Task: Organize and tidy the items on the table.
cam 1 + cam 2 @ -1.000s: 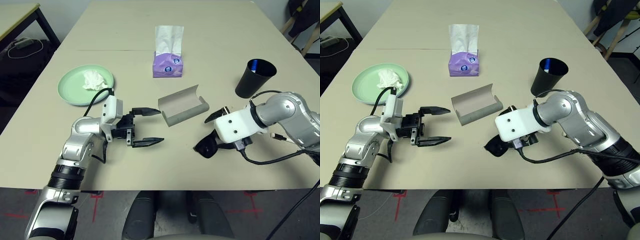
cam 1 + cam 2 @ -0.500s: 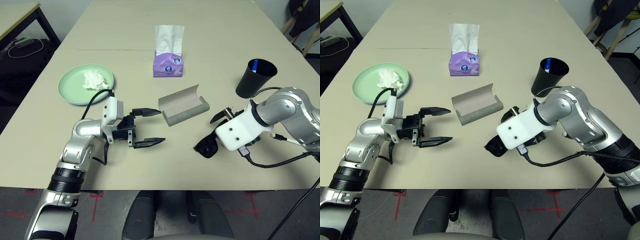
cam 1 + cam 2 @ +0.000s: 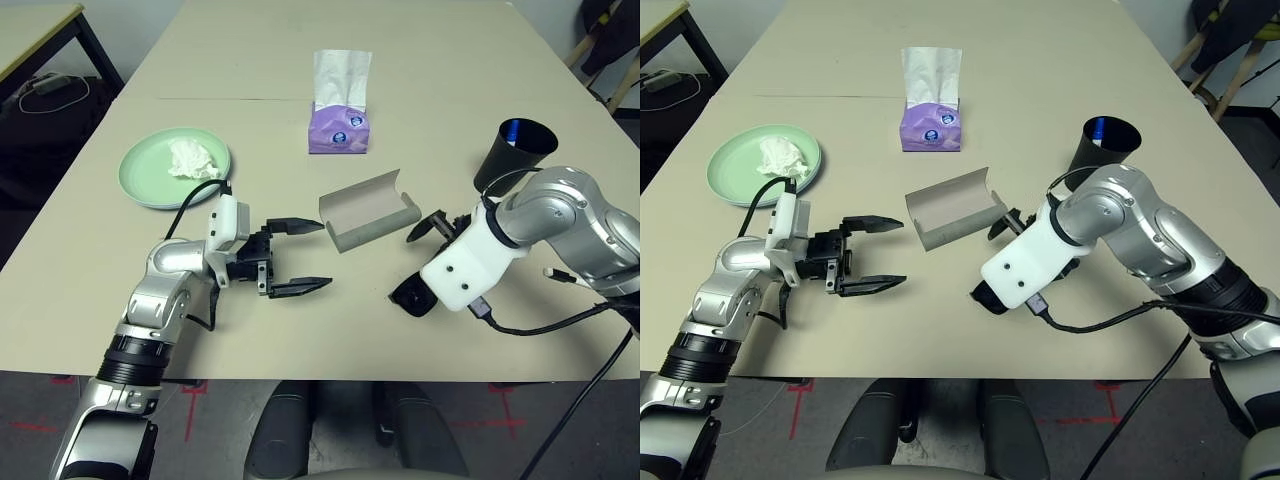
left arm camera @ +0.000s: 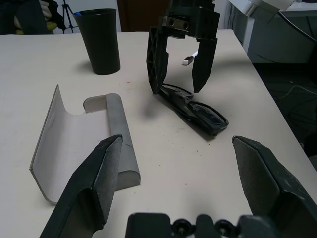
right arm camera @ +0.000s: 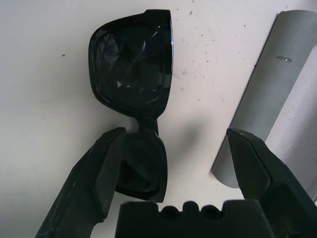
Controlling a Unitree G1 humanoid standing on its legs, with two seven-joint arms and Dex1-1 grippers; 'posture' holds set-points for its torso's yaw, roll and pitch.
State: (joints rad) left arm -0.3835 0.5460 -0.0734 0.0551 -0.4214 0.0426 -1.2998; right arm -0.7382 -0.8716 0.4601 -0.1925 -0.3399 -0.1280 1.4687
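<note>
Plates point(image 3: 135, 180), round, pale green over blue, look already stacked on the smooth beige surface point(image 3: 240, 340); the grey oblong glasses case point(image 3: 375, 222) lies open, the black cup point(image 3: 495, 165) holding a blue-tipped pen point(image 3: 513, 131). Black sunglasses point(image 5: 131, 64), beneath the open right end effector point(image 5: 177, 131), and crumpled white tissue point(image 3: 190, 158) likely remain. Left end effector point(image 3: 326, 254): open, empty. Purple tissue box point(image 3: 338, 130) blocks nothing.

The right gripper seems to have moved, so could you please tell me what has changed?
The right gripper has turned over the sunglasses, its white housing now slanting more steeply towards the robot. Nothing was taken hold of or let go. The left gripper, sunglasses, grey case, plate and cup stayed put.
</note>
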